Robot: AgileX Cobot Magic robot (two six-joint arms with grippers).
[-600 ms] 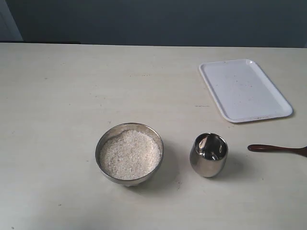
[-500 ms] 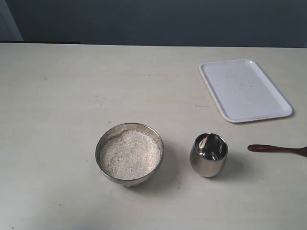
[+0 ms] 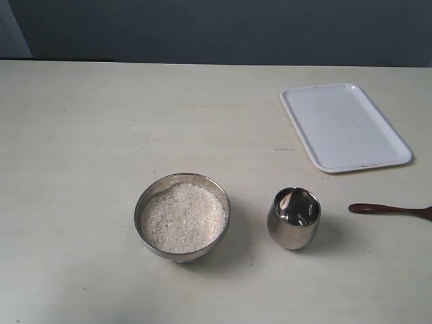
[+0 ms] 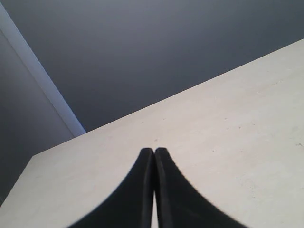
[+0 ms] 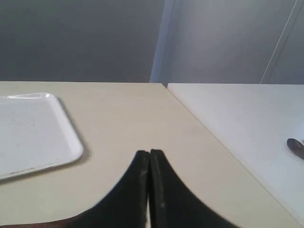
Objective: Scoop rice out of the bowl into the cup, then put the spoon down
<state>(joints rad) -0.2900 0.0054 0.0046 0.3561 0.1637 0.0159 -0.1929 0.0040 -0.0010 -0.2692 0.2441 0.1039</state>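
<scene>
Rice [image 3: 182, 217]: off-white grains, piled nearly to the rim of the bowl [image 3: 137, 214]. The bowl is set on the pale worktop [image 3: 88, 135], left of centre and toward the near edge in the exterior view.

Cup [image 3: 293, 226]: found to the right of the bowl, near it but not touching. It is stood upright with its mouth up. Only reflections are made out inside, so whether it holds anything cannot be told.

Spoon [image 3: 388, 210]: laid flat on the worktop further right, apart from the cup. One end is pointed toward the cup and the other is cut off by the picture's right edge.

White tray [image 3: 344, 125]: placed behind the cup and spoon, well apart from both and set slightly askew. Nothing is noted on its surface.

Left end effector [image 4: 154, 152]: seen in the left wrist view, jaws pressed together tip to tip, nothing held. Bare worktop is seen beyond it, with a dark wall behind.

Right end effector [image 5: 149, 153]: jaws likewise closed tight, nothing held. The tray is seen near it on the worktop. A thin reddish-brown sliver at the picture's edge is possibly the spoon, but too little is shown to be sure.
</scene>
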